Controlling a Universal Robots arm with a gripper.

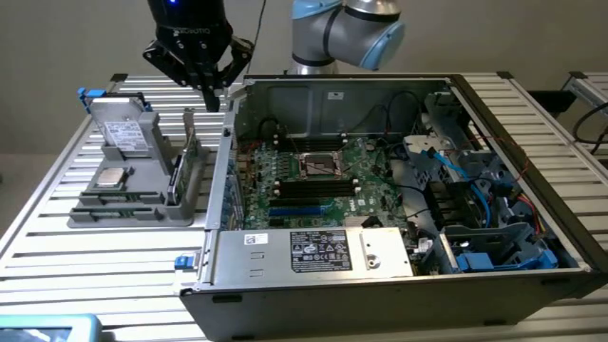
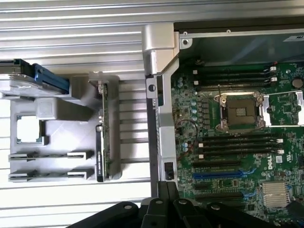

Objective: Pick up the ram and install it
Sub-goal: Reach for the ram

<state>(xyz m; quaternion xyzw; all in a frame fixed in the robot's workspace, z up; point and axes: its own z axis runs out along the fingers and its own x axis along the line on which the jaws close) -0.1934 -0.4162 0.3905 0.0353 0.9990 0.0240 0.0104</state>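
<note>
The ram (image 1: 112, 206) stands on edge in the front slots of a grey holder (image 1: 142, 217) at the exterior view's left; two slim dark sticks (image 2: 50, 155) sit there side by side. My black gripper (image 1: 211, 102) hangs well above the table, over the gap between the holder's far end and the wall of the open computer case (image 1: 399, 271). Its fingers (image 2: 166, 189) are shut together with nothing between them. The motherboard's long black memory slots (image 2: 237, 142) lie beside the processor socket (image 2: 240, 111).
The holder also carries a hard drive (image 1: 122, 132), a square silver processor (image 1: 111, 178) and an upright green expansion card (image 1: 190, 164). Cables and drive bays (image 1: 475, 214) crowd the case's right side. A slatted metal table (image 1: 57, 285) surrounds everything.
</note>
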